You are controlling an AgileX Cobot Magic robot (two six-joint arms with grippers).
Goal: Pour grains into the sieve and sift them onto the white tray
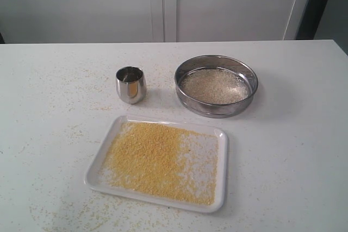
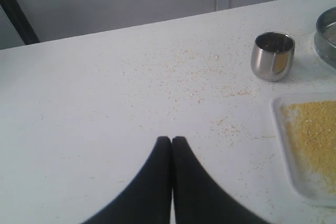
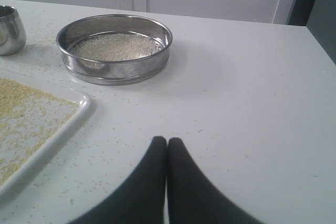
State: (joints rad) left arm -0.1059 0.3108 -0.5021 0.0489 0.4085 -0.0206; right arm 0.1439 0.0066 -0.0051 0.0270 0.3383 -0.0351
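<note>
Neither hand is touching anything. The left hand (image 2: 171,141) has its two black fingers pressed together tip to tip, with nothing between them, over the bare desk (image 2: 79,108). Ahead of it and off toward the other arm, the small steel cup (image 2: 272,56) stands upright, well apart from those fingers. I can't tell whether anything lies inside it. Nearer to that hand, on the same side, is one end of the white tray (image 2: 281,129).

The right hand (image 3: 167,141) matches it, fingers closed on each other and gripping nothing. Straight ahead of it and over toward the left arm's side, the sieve (image 3: 115,69) sits flat on the desk. A thin bed of pale beige-white grains lies on its mesh. A rounded corner of the tray is just off that hand's inner side, close by but not touching.

From across the room, the tray lies between the two hands' sides, with the sieve and cup beyond it, side by side and apart. Yellow grains (image 1: 155,158) cover most of the tray. They are thick toward the left hand and thin out to a sparser, paler strip toward the right hand. Stray specks (image 2: 184,69) are scattered over the desk around the cup and along the tray's edges.
</note>
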